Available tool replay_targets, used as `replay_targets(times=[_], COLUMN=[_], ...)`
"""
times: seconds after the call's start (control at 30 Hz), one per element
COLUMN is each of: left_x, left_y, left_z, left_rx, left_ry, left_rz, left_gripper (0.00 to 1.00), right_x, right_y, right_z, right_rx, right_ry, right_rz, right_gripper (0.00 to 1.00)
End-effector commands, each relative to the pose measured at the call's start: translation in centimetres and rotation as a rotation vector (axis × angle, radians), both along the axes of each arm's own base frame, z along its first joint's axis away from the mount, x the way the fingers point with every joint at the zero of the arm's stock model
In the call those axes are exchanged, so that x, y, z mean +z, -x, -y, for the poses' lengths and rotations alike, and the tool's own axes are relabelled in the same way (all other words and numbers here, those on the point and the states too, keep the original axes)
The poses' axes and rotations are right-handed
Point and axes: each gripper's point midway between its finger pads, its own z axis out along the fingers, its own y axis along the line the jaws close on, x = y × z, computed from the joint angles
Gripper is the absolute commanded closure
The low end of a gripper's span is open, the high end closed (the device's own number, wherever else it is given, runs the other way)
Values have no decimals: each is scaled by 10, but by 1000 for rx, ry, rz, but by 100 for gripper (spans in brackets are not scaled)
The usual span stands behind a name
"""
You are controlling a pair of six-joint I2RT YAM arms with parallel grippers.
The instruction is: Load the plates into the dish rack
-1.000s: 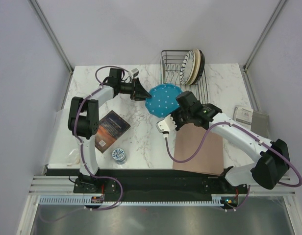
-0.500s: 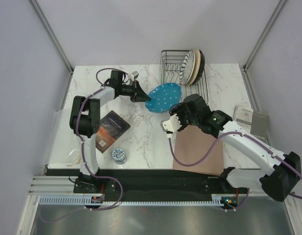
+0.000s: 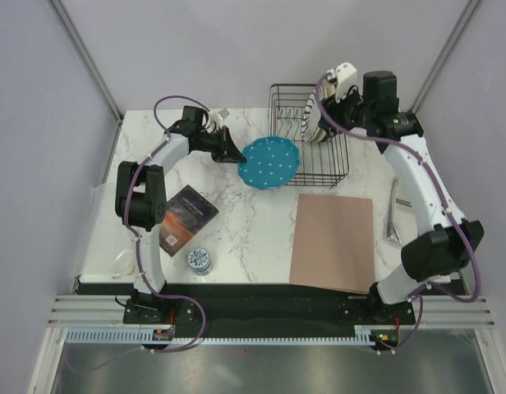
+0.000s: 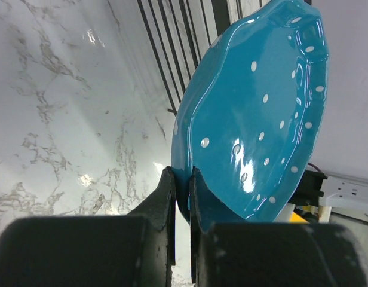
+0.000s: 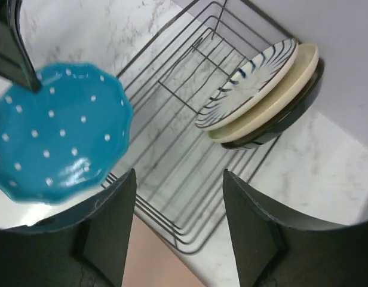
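The teal plate with white dots (image 3: pixel 272 162) hangs tilted just left of the black wire dish rack (image 3: pixel 337 167), its far edge at the rack's front corner. My left gripper (image 3: pixel 228 150) is shut on the plate's left rim; the left wrist view shows both fingers pinching the rim of this plate (image 4: pixel 261 101) at my left gripper (image 4: pixel 183 179). My right gripper (image 5: pixel 179 173) stands open and empty high above the rack (image 5: pixel 172 137). Three plates lean at the rack's far end: a striped plate (image 5: pixel 250 84), a cream plate (image 5: pixel 276 95) and a dark-rimmed plate (image 5: pixel 279 124).
A brown mat (image 3: pixel 331 242) lies in front of the rack. A dark packet (image 3: pixel 186 215) and a small blue-and-white cup (image 3: pixel 200 260) sit near the left arm's base. A metal utensil (image 3: pixel 393 215) lies at the table's right edge.
The right gripper opened, left the teal plate and swung up and back over the rack. The left gripper closed on the plate's rim and now holds it alone.
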Motion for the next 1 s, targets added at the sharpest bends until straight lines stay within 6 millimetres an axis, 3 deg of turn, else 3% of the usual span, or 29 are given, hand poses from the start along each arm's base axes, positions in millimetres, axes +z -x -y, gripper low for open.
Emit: replay_targets(times=[0.0,0.1,0.27,0.57,0.97], left_x=[79,84,93,103,105], left_y=[0,2,6,8,18], left_z=[0,2,2,7,27], left_rx=[-60,-65,-70,-79,-125], left_ry=[45,55,69,96,123], left_rz=[218,222,230,235,226], left_gripper=[98,98,98,98,98], right_x=[-32,-46,-69,-92,-114], right_y=[-12,-22,-9,-11,-10], right_z=[-17,-19,-37,-47,-81], right_rx=[-180,-213,-137,-120,-80], right_ry=[-549,-672,-782,-822,-781], right_rz=[-483,-598,-786,-870,-928], right_gripper=[28,24,23,23,23])
